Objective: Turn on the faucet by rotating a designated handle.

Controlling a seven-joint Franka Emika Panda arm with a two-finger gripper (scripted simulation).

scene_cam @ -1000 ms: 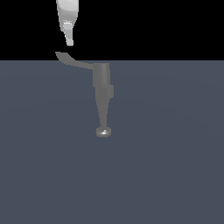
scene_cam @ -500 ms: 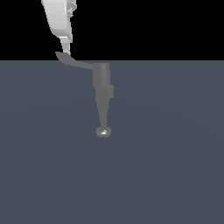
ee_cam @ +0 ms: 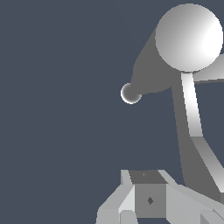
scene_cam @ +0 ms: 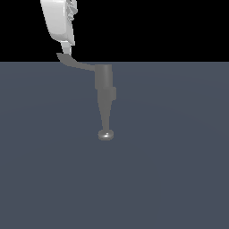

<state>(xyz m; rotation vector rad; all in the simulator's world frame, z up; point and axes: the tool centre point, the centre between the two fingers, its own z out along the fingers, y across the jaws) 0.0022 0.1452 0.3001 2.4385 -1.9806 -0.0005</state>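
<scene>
Down and leftward has come the white robot claw (scene_cam: pixel 67 50), its fingertip now at the flared tip of the thin flat grey curved lever handle (scene_cam: pixel 74 63), upper left of the exterior frame. Whether its jaws are wide or narrow, I cannot tell. Pressing this near the tip, it could slip off without turning the matte grey faucet (scene_cam: pixel 104 89), which stands upper centre.

One faucet (scene_cam: pixel 104 91) stands in the middle of the exterior view, a single grey fixture. It carries one handle (scene_cam: pixel 76 64), reaching toward the upper left of the frame. One white gripper (scene_cam: pixel 66 49) hangs at the top left. One flat grey floor (scene_cam: pixel 179 170) fills the lower frame.
</scene>
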